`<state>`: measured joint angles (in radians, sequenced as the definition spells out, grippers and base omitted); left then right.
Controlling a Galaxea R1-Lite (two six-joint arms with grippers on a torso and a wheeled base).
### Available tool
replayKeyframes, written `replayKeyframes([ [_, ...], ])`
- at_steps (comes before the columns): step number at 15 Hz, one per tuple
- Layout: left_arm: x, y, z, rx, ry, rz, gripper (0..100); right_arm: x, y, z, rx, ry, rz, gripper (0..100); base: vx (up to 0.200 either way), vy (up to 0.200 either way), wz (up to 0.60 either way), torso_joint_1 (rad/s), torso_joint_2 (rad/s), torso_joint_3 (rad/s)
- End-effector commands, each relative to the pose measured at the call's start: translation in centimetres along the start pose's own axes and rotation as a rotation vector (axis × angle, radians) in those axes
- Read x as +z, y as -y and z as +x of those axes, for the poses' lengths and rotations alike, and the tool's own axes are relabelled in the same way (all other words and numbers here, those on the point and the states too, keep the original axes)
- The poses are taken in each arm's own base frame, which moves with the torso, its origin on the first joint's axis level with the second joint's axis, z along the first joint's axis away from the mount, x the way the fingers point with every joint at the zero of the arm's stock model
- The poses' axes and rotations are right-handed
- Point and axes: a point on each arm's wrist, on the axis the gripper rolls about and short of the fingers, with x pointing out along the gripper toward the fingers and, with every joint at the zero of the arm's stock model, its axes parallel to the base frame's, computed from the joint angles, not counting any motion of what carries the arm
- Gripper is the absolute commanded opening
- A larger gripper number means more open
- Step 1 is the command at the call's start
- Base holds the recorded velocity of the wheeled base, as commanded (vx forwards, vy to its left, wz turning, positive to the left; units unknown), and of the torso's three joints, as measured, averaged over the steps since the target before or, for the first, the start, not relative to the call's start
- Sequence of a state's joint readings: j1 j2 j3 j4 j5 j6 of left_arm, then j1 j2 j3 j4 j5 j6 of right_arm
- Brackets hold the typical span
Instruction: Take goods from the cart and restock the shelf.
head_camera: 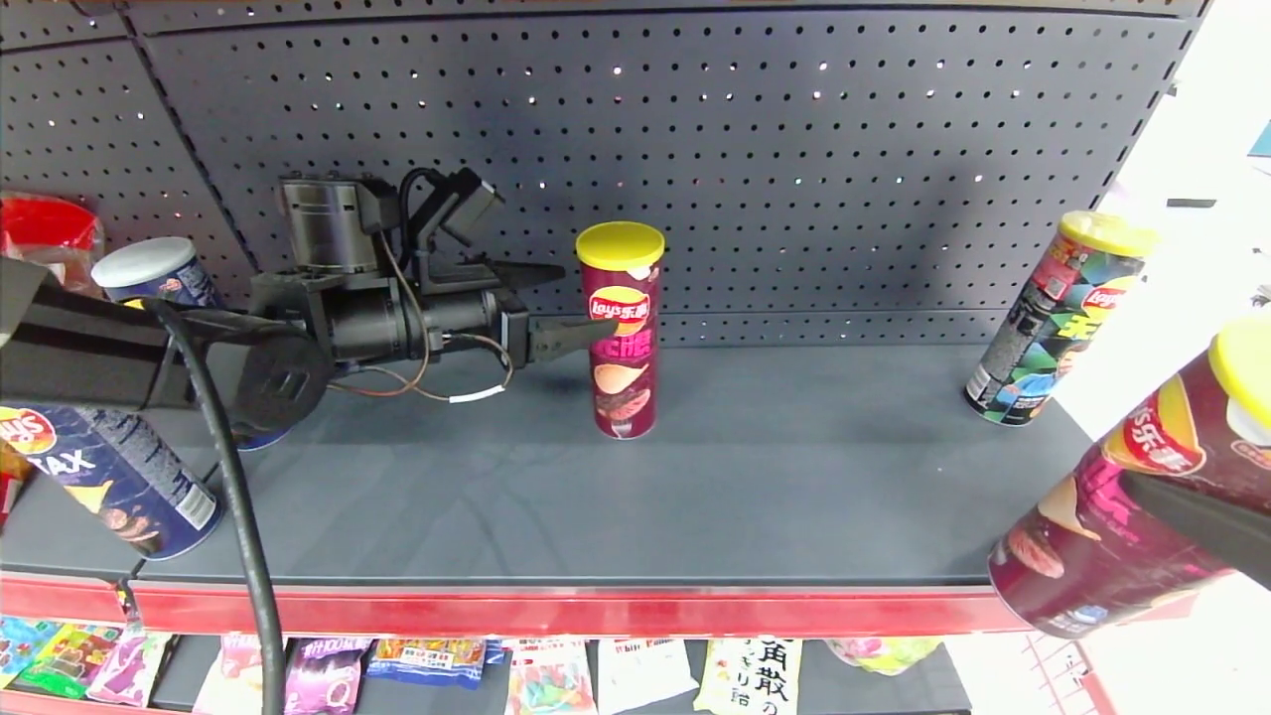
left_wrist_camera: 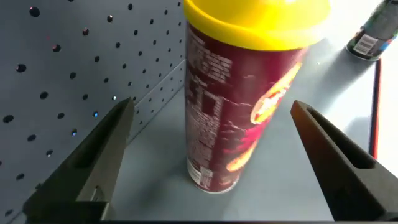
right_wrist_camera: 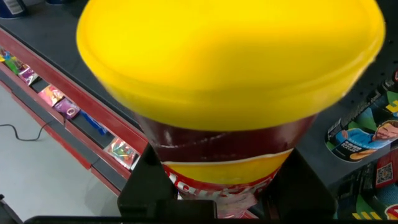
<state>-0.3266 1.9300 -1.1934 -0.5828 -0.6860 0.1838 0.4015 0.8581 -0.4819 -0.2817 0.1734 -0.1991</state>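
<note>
Dark red chip can (head_camera: pixel 621 333) with a yellow lid, standing upright in the middle of the shelf (head_camera: pixel 775 487), near the grey back wall (head_camera: pixel 794 149) full of little holes. Left end effector (head_camera: pixel 589 296) around this can, coming in from the left, fingers (left_wrist_camera: pixel 102 162) held wide apart, one on each side, with a gap between each finger and the can.

Second chip can (head_camera: pixel 1122 506), same dark red with a yellow lid, up in the air and tilted, by the front right corner of the shelf. Right end effector (right_wrist_camera: pixel 224 196) clamped tight on this second chip can, one black finger on each side of it.

Farther out, at the right end of the shelf near the back: black can (head_camera: pixel 1058 318) with bright patches and a yellow lid. At the left end near the front: blue can (head_camera: pixel 119 477). Behind it, by the wall: white-lidded can (head_camera: pixel 159 273), also blue. Red bag (head_camera: pixel 40 233) at the far left. Red strip (head_camera: pixel 556 608) along the shelf's front edge. Snack packs (head_camera: pixel 427 660) in a row on the shelf below.
</note>
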Motion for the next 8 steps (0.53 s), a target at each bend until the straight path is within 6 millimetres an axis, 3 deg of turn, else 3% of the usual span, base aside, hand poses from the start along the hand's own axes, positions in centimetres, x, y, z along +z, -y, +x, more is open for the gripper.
replayKeyframes([
  [1,-0.3,-0.3,0.5,-0.005,-0.003,-0.002,100,0.1,0.0,0.0,0.000,0.004,-0.001,0,0.000,0.000,0.00,0.000,0.00,0.000],
  [8,-0.5,-0.5,1.6,-0.036,0.007,0.001,100,0.0,0.0,0.0,0.000,-0.001,0.000,0,0.000,0.000,0.00,0.000,0.00,0.000],
])
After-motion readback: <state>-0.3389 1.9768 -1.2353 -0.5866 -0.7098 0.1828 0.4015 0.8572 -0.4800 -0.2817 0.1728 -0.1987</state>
